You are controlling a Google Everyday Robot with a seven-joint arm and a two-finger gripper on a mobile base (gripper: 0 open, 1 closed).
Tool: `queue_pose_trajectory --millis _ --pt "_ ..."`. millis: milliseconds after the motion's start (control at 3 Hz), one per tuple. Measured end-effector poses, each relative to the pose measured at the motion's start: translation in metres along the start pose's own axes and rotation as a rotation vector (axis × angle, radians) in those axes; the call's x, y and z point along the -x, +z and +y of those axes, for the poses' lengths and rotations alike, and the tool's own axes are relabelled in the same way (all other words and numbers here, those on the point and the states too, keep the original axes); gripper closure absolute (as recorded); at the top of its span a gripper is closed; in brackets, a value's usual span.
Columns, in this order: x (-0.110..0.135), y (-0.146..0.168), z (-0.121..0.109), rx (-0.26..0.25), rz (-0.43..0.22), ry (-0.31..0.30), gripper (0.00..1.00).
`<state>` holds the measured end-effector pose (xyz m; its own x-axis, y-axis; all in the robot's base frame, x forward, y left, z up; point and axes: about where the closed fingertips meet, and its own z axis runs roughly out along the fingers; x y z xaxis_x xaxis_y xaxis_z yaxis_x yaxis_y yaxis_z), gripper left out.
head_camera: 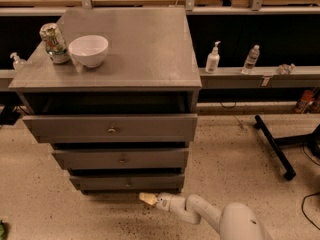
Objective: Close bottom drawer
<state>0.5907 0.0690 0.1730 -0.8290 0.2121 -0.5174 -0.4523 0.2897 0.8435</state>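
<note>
gripper (147, 199) low, just near of bottom drawer (125, 183) front edge | grip: cannot tell | open floor (240, 154) right | drawer inside hidden

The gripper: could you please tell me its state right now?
Gripper: near the floor, in front of the bottom drawer; open or closed cannot be told.

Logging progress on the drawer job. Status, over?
Gripper low near the floor, just before bottom drawer. Drawer looks partly out. Nothing between them.
</note>
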Motion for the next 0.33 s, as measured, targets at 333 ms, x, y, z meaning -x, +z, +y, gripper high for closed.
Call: queue_pose_trajectory --millis 333 --pt "-0.0023 0.0027 0.0023 0.005 0.004 0.003 0.83"
